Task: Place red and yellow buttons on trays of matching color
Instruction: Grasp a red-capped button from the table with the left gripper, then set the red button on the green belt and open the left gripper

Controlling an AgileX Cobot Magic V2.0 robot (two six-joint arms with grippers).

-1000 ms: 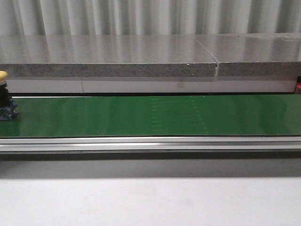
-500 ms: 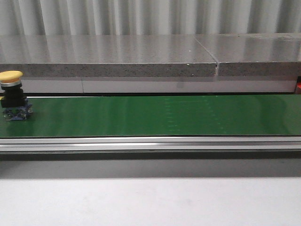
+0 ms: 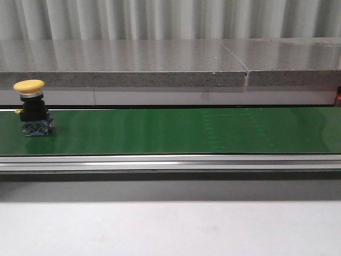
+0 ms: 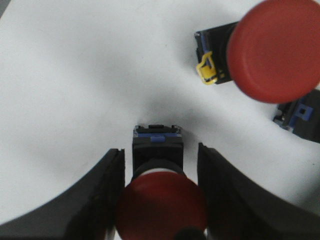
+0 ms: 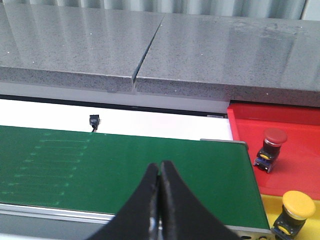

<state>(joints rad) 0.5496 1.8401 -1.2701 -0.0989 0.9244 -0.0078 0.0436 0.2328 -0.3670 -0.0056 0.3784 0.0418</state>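
A yellow button [image 3: 30, 106] with a black body stands upright on the green belt [image 3: 176, 130] at the far left of the front view. Neither gripper shows in that view. In the left wrist view my left gripper [image 4: 160, 150] has closed on a red button [image 4: 161, 202] on a white surface. A second red button [image 4: 275, 50] lies beyond it. My right gripper [image 5: 160, 167] is shut and empty above the belt [image 5: 100, 160]. Beside the belt's end, a red tray [image 5: 300, 130] holds a red button [image 5: 272, 142] and a yellow tray [image 5: 270, 212] holds a yellow button [image 5: 296, 210].
A grey stone ledge [image 3: 160, 66] runs behind the belt, and a metal rail [image 3: 170, 162] runs along its front. A white table surface [image 3: 170, 229] lies in front. Part of another button body [image 4: 300, 117] sits at the edge of the left wrist view.
The yellow button has travelled to the right along the belt and now stands fully in view. Nothing else in the front view has moved.
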